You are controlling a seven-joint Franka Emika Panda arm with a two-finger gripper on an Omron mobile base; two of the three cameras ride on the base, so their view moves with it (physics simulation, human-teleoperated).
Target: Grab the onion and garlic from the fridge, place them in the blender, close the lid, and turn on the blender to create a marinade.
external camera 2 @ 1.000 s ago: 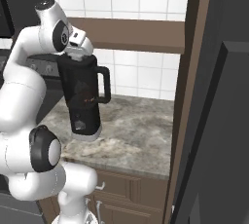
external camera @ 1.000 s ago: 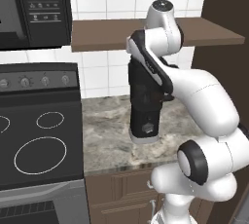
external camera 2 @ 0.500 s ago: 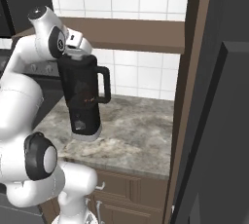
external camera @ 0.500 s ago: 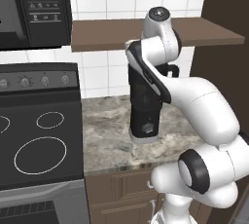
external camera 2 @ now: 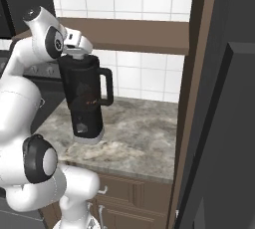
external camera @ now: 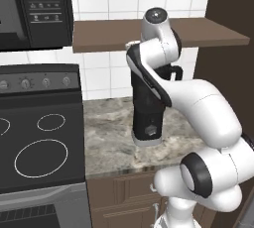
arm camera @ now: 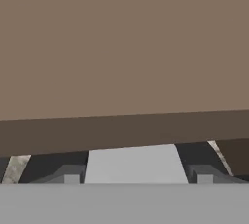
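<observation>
The black blender point(external camera: 147, 108) point(external camera 2: 84, 98) stands on the marble counter point(external camera 2: 139, 133), with its round knob point(external camera: 151, 132) facing front and its loop handle point(external camera 2: 107, 86) to the right. My gripper point(external camera 2: 75, 51) point(arm camera: 138, 177) sits right at the jug's top and is open, its fingertips wide apart. The lid point(arm camera: 131, 162) lies just past the fingertips, black with a grey square centre. I cannot tell whether the fingers touch it. The onion and garlic are hidden. The fridge's dark grey door point(external camera 2: 231, 123) rises at the right edge.
A brown wooden shelf point(external camera: 149, 33) point(arm camera: 121, 47) hangs close behind my hand, at about its height. A black stove point(external camera: 39, 147) adjoins the counter on the left, under a microwave point(external camera: 34, 9). A brown cabinet panel point(external camera 2: 191, 98) borders the counter's right end.
The arm's upper joint has shifted slightly over the blender. The hand stays at the jug's top and the fingers keep the same spread.
</observation>
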